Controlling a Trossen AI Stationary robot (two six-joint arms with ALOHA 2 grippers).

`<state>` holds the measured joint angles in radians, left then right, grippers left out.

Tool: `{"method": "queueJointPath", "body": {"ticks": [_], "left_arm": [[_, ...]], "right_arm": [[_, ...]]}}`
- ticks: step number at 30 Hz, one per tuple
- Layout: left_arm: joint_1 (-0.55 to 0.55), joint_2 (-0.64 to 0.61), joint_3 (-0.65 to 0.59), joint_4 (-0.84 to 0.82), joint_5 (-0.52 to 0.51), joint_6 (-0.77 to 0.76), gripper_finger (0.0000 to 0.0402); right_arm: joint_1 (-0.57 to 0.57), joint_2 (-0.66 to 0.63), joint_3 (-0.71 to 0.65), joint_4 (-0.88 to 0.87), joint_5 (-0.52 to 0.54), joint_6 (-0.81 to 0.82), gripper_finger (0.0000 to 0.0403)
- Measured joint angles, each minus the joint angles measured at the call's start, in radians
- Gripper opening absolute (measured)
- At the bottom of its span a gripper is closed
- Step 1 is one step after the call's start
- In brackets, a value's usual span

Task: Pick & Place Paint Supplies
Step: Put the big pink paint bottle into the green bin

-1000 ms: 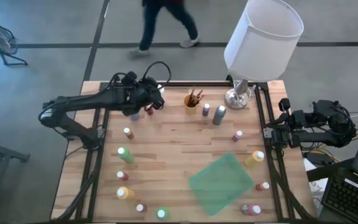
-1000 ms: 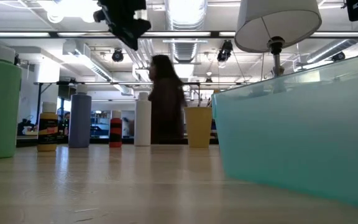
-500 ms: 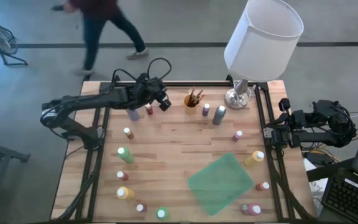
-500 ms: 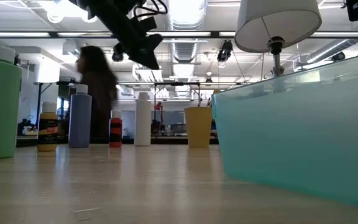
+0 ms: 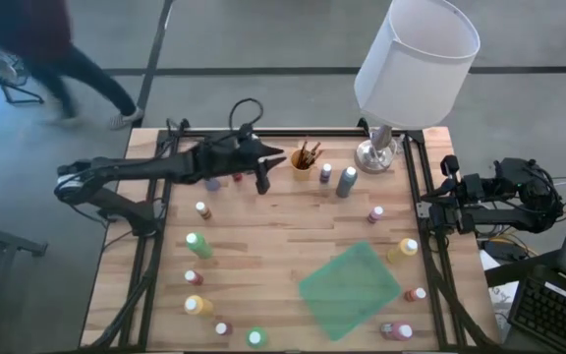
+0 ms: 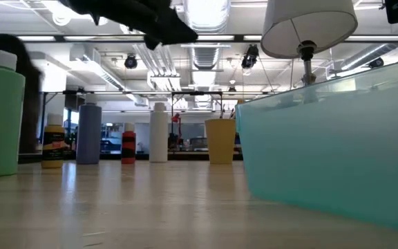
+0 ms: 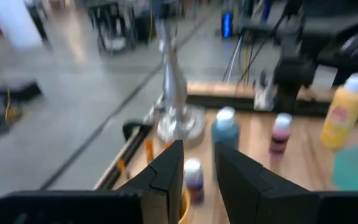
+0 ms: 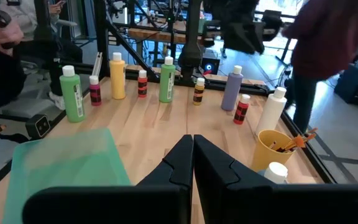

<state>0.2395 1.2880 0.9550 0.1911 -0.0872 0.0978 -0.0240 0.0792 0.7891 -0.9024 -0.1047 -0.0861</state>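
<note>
High view: the left gripper (image 5: 275, 154) hangs above the back of the bench (image 5: 283, 221), near the yellow cup (image 5: 303, 165) that holds the brushes (image 5: 309, 151). In the left wrist view its jaws stand a little apart with nothing between them. The right gripper (image 5: 426, 210) waits over the right edge of the bench, and its jaws are pressed together and hold nothing.

The paint bottles stand all around the bench. A green bottle (image 5: 198, 245), a yellow bottle (image 5: 197, 305) and some small ones run down the left side. A grey-blue bottle (image 5: 347, 181) and a purple bottle (image 5: 325, 174) stand just beside the cup. Another yellow bottle (image 5: 402, 250) and small red ones stand on the right side. A green tray (image 5: 349, 290) lies tilted at the front right. A lamp (image 5: 413, 69) with a white shade stands at the back right corner.

A person (image 5: 37, 54) is on the floor behind the bench, at the far left
</note>
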Motion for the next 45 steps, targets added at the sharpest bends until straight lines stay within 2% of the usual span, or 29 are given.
{"method": "queueJointPath", "body": {"ticks": [4, 7, 16, 21, 27, 32, 40, 45], "left_arm": [[-0.041, -0.11, -0.165, 0.189, 0.004, 0.014, 0.0096], [-0.052, -0.207, -0.273, 0.258, 0.002, 0.029, 0.0096], [-0.053, -0.425, -0.526, 0.319, 0.001, -0.041, 0.0097], [-0.053, -0.48, -0.586, 0.384, 0.001, -0.048, 0.0097], [-0.053, -0.506, -0.609, 0.386, 0.001, -0.048, 0.0097], [-0.053, -0.5, -0.616, 0.37, 0.001, -0.048, 0.0097], [-0.053, -0.498, -0.616, 0.366, 0.001, -0.049, 0.0097], [-0.053, -0.498, -0.616, 0.366, 0.001, -0.05, 0.0097]], "right_arm": [[0.0, 0.0, 0.0, 0.0, 0.0, 0.0, 0.0008], [0.0, 0.0, 0.0, 0.0, 0.0, 0.0, 0.0008], [0.0, 0.0, 0.0, 0.0, 0.0, 0.0, 0.0008], [0.0, 0.0, 0.0, 0.0, 0.0, 0.0, 0.0008], [0.0, 0.0, 0.0, 0.01, 0.0, 0.0, 0.0008], [0.0, 0.008, 0.0, 0.146, 0.0, -0.001, 0.0008], [0.0, 0.017, -0.006, 0.592, 0.0, 0.038, 0.0008], [0.0, 0.131, -0.012, 0.755, -0.053, 0.019, 0.0008]]}}
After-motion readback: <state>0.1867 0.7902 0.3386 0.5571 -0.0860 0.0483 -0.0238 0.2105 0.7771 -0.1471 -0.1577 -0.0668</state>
